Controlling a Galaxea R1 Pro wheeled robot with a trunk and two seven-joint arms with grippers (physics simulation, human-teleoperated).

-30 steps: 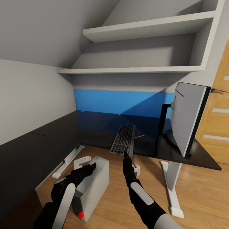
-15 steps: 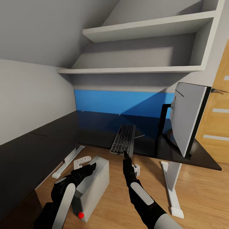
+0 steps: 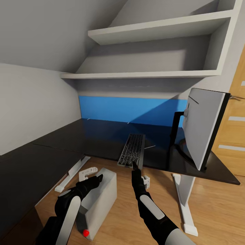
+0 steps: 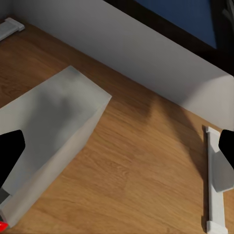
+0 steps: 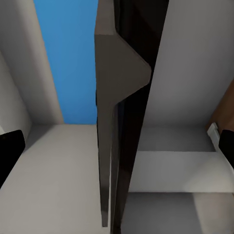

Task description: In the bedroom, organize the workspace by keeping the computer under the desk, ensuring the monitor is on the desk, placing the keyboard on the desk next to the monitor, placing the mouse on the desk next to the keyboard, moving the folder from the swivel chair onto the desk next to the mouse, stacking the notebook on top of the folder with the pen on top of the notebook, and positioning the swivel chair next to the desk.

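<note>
The keyboard (image 3: 132,152) lies on the black desk (image 3: 102,136), left of the monitor (image 3: 201,126), with its near end at the front edge. The monitor stands at the desk's right end, its grey back towards me. My right gripper (image 3: 134,165) is open just below the keyboard's near end. In the right wrist view the keyboard (image 5: 111,112) shows edge-on between that gripper's (image 5: 117,146) spread fingers. The grey computer (image 3: 97,199) stands on the floor in front of the desk. My left gripper (image 3: 99,178) hovers open over the computer (image 4: 53,126).
White desk legs with flat feet (image 3: 185,200) stand on the wood floor. A second black surface (image 3: 23,173) runs along the left wall. White shelves (image 3: 153,73) hang above the desk. A wooden door (image 3: 234,136) is at the right.
The whole picture has shifted slightly, so the camera moved a little. Both arms, the keyboard and the computer keep their places.
</note>
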